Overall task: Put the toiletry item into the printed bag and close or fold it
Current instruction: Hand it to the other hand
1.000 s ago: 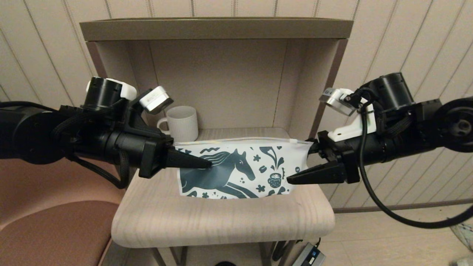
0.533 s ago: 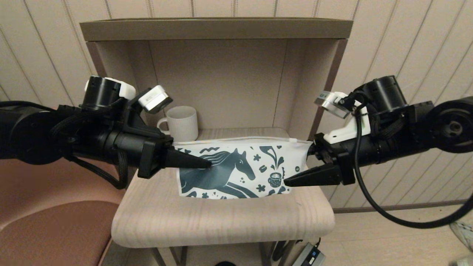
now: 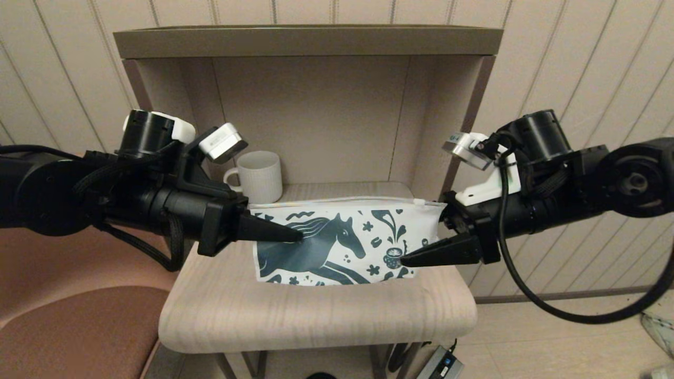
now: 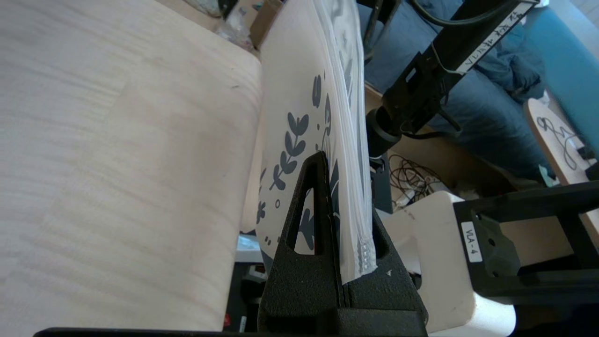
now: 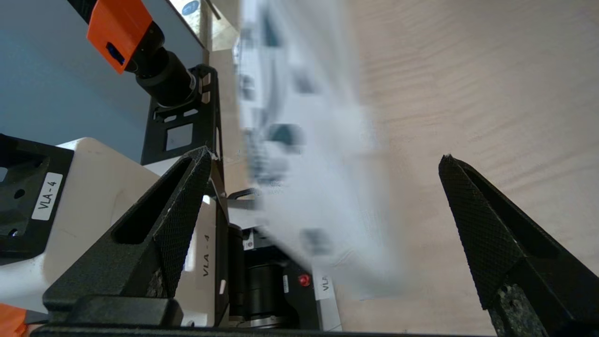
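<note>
Overhead, from the head view, we see the printed bag (image 3: 342,239) held upright above the wooden table (image 3: 316,310), its zipper edge on top, probably so the mouth stays reachable. Our left gripper (image 3: 284,231) reaches in level from the left and is clamped on the bag's left edge; our right gripper (image 3: 429,234) comes in level from the right with its jaws spread wide around the other edge (one finger in front, nothing pinched). A white mug (image 3: 259,175) stands behind.

Next, the left wrist view shows the closed fingers (image 4: 306,224) pressed on the bag's layered edge (image 4: 346,187), so this arm alone carries it.

Lastly, the right wrist view has both fingers well apart, the bag (image 5: 309,154) between them and untouched; we judge a second grip is being lined up. No toiletry item shows anywhere
</note>
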Available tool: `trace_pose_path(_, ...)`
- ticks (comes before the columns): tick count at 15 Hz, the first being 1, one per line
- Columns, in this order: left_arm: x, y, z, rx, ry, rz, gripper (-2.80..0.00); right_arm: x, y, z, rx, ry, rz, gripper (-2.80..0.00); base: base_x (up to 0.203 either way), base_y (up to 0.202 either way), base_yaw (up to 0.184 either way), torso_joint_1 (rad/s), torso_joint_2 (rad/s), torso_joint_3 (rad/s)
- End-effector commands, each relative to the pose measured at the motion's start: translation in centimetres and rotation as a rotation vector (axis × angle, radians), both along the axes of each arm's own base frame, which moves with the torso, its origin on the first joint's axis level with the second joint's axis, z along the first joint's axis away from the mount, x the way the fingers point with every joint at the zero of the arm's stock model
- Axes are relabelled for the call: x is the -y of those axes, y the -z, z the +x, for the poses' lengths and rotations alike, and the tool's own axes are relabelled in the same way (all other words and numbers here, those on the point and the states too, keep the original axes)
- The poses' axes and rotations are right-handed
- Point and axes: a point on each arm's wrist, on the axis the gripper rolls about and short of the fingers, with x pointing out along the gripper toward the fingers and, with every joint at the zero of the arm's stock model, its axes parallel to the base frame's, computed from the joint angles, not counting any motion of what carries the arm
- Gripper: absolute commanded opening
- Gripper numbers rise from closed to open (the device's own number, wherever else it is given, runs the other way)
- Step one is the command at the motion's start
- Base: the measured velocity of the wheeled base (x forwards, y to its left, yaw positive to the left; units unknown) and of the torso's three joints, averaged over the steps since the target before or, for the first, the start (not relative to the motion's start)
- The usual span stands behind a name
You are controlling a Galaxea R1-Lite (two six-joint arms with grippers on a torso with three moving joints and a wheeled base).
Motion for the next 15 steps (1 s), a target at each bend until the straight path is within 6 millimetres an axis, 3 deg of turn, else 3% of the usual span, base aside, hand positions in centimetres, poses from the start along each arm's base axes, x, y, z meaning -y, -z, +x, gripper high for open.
trace_pose_path(1, 0.11, -0.02, -0.11, -0.001, 0.010, -0.004, -2.80, -0.14, 0.03, -0.03, 0.000, -0.009, 0.002, 0.00, 0.000, 0.000, 0.000, 0.000, 0.00, 0.000)
trace_pose_path(15, 0.27, 0.18, -0.09, 0.002, 0.015, -0.001, -2.80, -0.09, -0.22, -0.05, 0.001, -0.006, 0.006, 0.00, 0.000, 0.000, 0.000, 0.000, 0.00, 0.000)
